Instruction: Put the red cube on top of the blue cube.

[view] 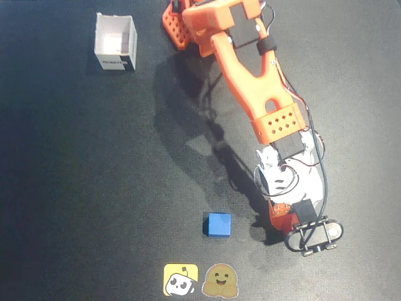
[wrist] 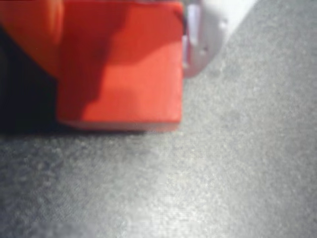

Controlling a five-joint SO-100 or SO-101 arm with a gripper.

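The stacking is not yet done: in the overhead view the blue cube (view: 217,224) sits alone on the dark table (view: 75,188), nothing on top of it. The red cube (wrist: 121,64) fills the upper left of the wrist view, a white finger (wrist: 205,42) pressed against its right face and an orange part against its left, so the gripper (view: 280,221) looks clenched on it. Its lower edge lies at or just above the mat (the blur makes it hard to say whether it has left the surface). In the overhead view only a sliver of red shows under the wrist, at about 3 o'clock from the blue cube and near it but apart.

What is left, as I judge it: lift the red cube, carry it toward 9 o'clock over the blue one, set it down and let go.

The white open-topped box (view: 115,42) stands well apart at 11 o'clock from the blue cube, and two stickers (view: 197,279) lie just below it at 6 o'clock.
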